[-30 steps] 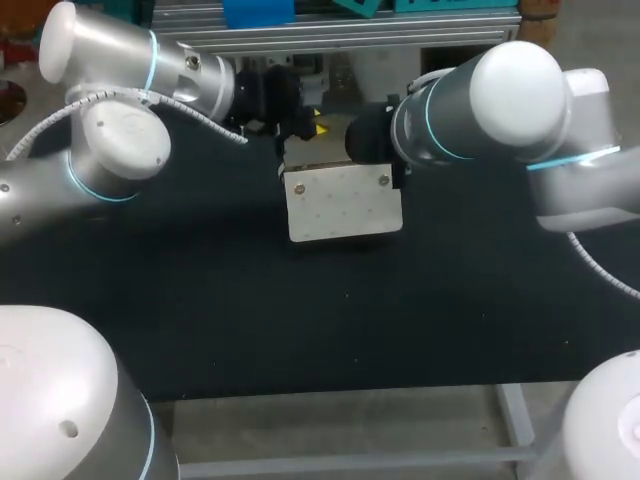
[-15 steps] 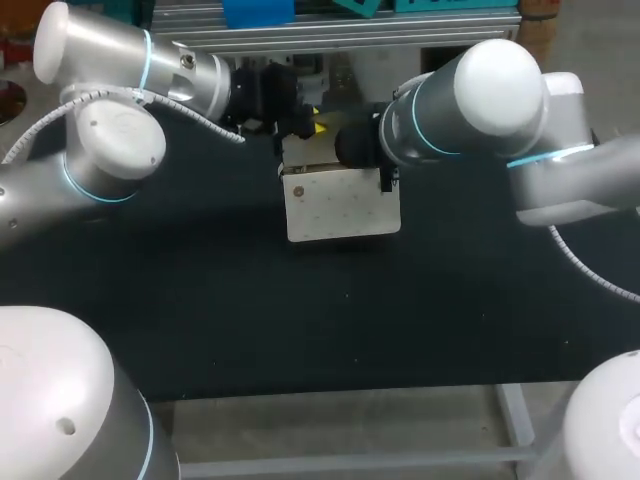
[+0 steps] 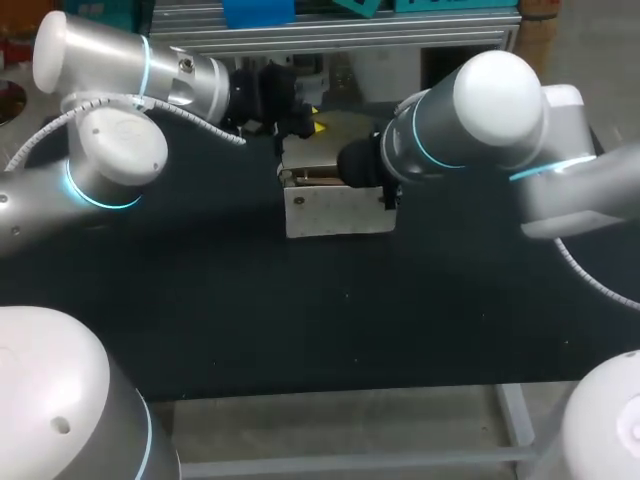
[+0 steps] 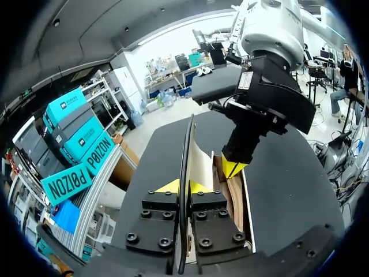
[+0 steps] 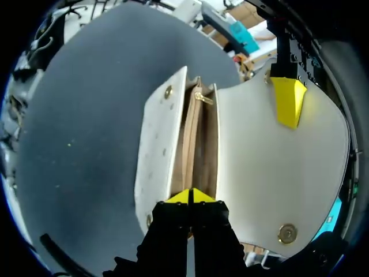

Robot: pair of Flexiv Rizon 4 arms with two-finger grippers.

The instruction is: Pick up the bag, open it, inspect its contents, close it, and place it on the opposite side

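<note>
Yellow tips of the left gripper are pinched on the thin dark-edged flap of the cream rectangular bag, one tip on each face. The flap stands up between them, edge-on in the left wrist view.

Right gripper: yellow tips pressed together, no gap visible, sitting at one end of the bag's open mouth. Cannot tell whether any lining is caught between them.

Bag: flap lifted clear of the body, mouth open. Tan lining is exposed between the front panel and the flap. A small gold zip pull lies at the end of the mouth away from the right gripper. There is a round gold snap stud on the flap's inner face and a second stud on the front panel.

Position: the bag is over the black table, toward its far edge and about midway between the left and right edges. The front panel faces the near edge. Cannot tell whether the base touches the table.

The left arm enters from the far left corner, the right arm from the right edge. The two grippers meet at the top of the bag, close together but on different parts of it.
</note>
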